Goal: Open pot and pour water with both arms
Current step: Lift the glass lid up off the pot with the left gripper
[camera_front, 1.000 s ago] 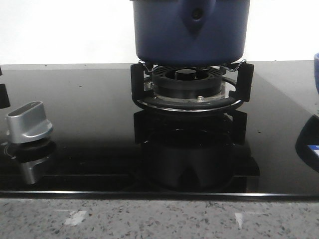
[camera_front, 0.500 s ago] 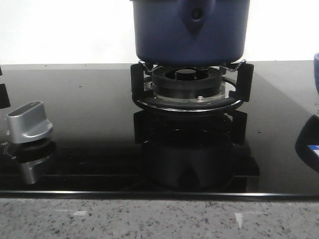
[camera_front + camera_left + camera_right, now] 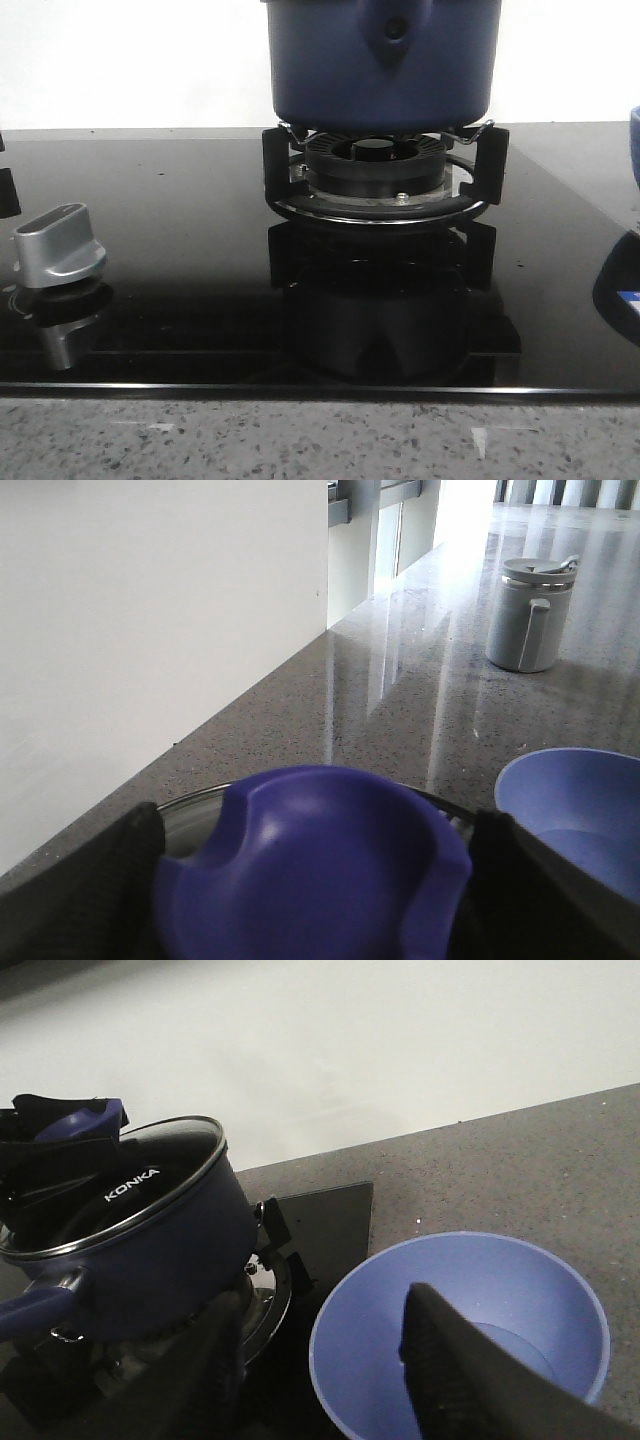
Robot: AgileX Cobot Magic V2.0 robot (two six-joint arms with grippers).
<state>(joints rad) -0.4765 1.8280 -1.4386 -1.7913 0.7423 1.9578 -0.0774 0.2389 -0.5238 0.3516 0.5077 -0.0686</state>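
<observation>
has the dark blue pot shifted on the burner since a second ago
No. The large round dark-blue pot sits in the same place over the black burner grate, its teardrop bracket at the same spot.

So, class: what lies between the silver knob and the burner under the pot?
Front view: only bare glossy black cooktop glass between the silver knob and the burner beneath the pot.

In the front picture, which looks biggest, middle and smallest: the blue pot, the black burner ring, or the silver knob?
1. Blue pot, though its top is cut off.
2. Black burner ring.
3. Silver knob, smallest despite sitting nearer the camera.
</observation>
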